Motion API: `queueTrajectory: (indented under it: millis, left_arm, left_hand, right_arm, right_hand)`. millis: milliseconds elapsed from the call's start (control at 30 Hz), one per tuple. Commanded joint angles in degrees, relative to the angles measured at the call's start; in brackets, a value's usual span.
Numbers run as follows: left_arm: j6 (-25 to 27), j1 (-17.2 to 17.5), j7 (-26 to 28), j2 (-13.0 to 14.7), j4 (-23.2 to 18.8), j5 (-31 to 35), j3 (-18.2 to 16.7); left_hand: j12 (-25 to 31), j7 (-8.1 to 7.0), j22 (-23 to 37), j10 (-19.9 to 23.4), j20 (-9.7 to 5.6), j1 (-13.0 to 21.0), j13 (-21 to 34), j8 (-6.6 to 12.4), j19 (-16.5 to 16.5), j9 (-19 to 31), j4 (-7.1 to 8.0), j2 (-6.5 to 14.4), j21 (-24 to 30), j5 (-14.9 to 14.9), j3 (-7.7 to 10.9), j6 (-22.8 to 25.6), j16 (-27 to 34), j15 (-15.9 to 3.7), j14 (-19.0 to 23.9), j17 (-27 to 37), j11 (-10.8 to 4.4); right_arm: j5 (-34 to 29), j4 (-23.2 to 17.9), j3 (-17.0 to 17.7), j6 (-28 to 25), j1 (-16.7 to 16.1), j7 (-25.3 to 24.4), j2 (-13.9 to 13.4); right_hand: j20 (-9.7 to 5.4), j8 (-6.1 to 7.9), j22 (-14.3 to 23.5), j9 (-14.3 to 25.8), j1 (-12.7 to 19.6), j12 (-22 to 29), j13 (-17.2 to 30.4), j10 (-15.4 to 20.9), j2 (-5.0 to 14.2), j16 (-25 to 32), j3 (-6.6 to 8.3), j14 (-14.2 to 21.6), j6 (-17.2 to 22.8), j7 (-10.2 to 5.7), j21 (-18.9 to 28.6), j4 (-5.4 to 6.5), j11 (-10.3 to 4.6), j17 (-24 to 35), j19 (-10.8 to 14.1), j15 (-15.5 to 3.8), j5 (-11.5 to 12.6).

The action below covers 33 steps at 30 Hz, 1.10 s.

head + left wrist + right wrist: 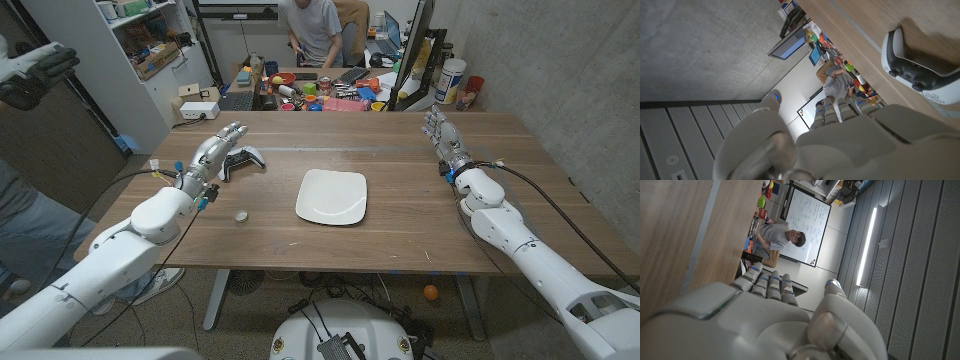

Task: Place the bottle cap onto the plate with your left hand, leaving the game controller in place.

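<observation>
Bottle cap (241,214) apart from left fingers (232,133)

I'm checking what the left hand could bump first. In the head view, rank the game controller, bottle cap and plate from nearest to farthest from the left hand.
1. Game controller: right beside the fingers of the left hand, on its plate side.
2. Bottle cap: nearer the table's front edge, toward the robot.
3. Plate: mid-table, farthest toward the robot's right.

No legible text, label, brand or number; writing on the whiteboard (807,225) is too small to read.
</observation>
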Motion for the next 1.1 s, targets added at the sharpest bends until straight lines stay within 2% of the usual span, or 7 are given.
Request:
queueTrajectory:
  millis: [33,267,533,600,700,800,1100]
  left_arm:
    - [25.83,20.68,-1.85,7.82,-21.02,19.78,-21.78]
    - [45.49,21.33,-16.32,15.01,-28.71,32.82,-24.81]
    - [58.35,15.90,-37.69,31.38,-29.99,40.87,-20.69]
    - [59.66,10.97,-40.96,35.50,-29.49,40.24,-15.54]
    - [57.97,-6.17,-48.57,35.50,-29.50,46.36,3.09]
    - [58.16,-20.41,-57.15,31.15,-28.72,58.51,20.56]
    - [58.10,-27.93,-63.40,21.65,-22.97,75.07,35.57]
  left_hand:
    - [0.54,-0.41,0.22,-0.07,1.90,4.92,0.72,0.52,-3.58,0.29,-3.72,-1.18,-0.81,0.08,1.04,-0.94,0.43,0.62,0.13,0.31,-0.53]
    - [1.00,0.33,0.24,0.36,3.73,9.31,1.27,0.68,-6.52,0.43,-6.21,-2.33,-1.35,0.58,1.65,-1.52,0.38,2.12,-0.43,0.48,0.13]
    - [1.48,2.23,0.33,0.41,5.46,15.02,2.28,0.94,-13.24,0.71,-6.78,-3.91,-1.95,0.80,1.84,-2.12,0.20,5.15,-2.48,0.77,2.49]
    - [1.92,2.59,0.36,1.26,5.51,15.72,2.50,1.17,-14.28,0.77,-6.66,-4.29,-1.88,0.77,1.70,-1.71,0.31,5.93,-2.64,0.81,2.89]
    - [4.95,4.46,0.48,8.79,5.57,17.63,3.58,2.68,-17.19,1.07,-5.83,-5.35,-1.24,0.64,0.87,1.77,1.36,6.75,-1.62,0.90,4.16]
    - [5.61,4.61,0.52,10.65,5.59,18.17,3.99,3.50,-17.76,1.18,-5.54,-5.58,-1.01,0.61,0.49,3.91,1.59,7.25,-1.31,0.89,4.46]
    - [4.97,4.62,0.58,9.38,5.62,17.68,4.37,3.54,-18.48,1.28,-4.70,-5.66,-0.85,0.45,-0.26,4.31,1.60,7.48,-1.66,0.97,4.81]
  right_arm:
    - [-0.70,0.74,-0.60,-0.81,1.02,-0.87,0.71]
    - [-0.03,2.13,-0.16,-0.11,1.70,-0.68,1.44]
    - [0.19,3.53,0.93,1.41,3.88,-0.90,1.98]
    - [0.08,3.59,1.14,1.72,4.33,-1.29,2.13]
    - [-0.09,4.10,1.27,2.27,5.19,-1.43,2.48]
    - [-0.14,4.65,1.28,2.82,5.98,-1.32,2.91]
    - [0.21,5.67,1.23,4.01,6.90,0.02,3.45]
  right_hand:
    - [0.36,-0.23,0.11,0.31,0.06,0.14,0.10,0.13,-0.19,0.17,0.05,0.39,0.41,-0.23,-0.19,-0.03,0.10,0.32,0.25,0.38,0.41]
    - [0.47,-0.27,0.11,0.31,-0.09,0.07,0.11,0.27,-0.31,0.15,-0.05,0.50,0.61,-0.48,-0.34,0.00,0.10,0.35,0.13,0.45,0.41]
    - [0.51,-0.41,0.12,0.33,-0.39,-0.11,0.12,0.24,-0.49,0.12,-0.23,0.55,0.60,-0.66,-0.47,0.10,0.13,0.40,0.10,0.47,0.41]
    - [0.52,-0.44,0.13,0.33,-0.46,-0.20,0.12,0.13,-0.51,0.07,-0.26,0.47,0.62,-0.63,-0.52,0.14,0.08,0.41,0.07,0.37,0.42]
    - [0.51,-0.56,0.13,0.33,-0.56,-0.24,0.13,0.16,-0.54,0.06,-0.31,0.49,0.44,-0.79,-0.60,0.17,0.06,0.43,-0.03,0.50,0.43]
    - [0.65,-0.69,0.13,0.34,-0.68,-0.37,0.13,0.05,-0.59,-0.04,-0.37,0.29,0.26,-0.88,-0.79,0.22,0.19,0.44,-0.36,0.53,0.44]
    - [0.84,-0.85,0.14,0.35,-0.98,-0.63,0.15,-0.11,-0.76,-0.14,-0.55,0.11,0.19,-1.06,-1.00,0.31,0.24,0.47,-0.57,0.54,0.47]
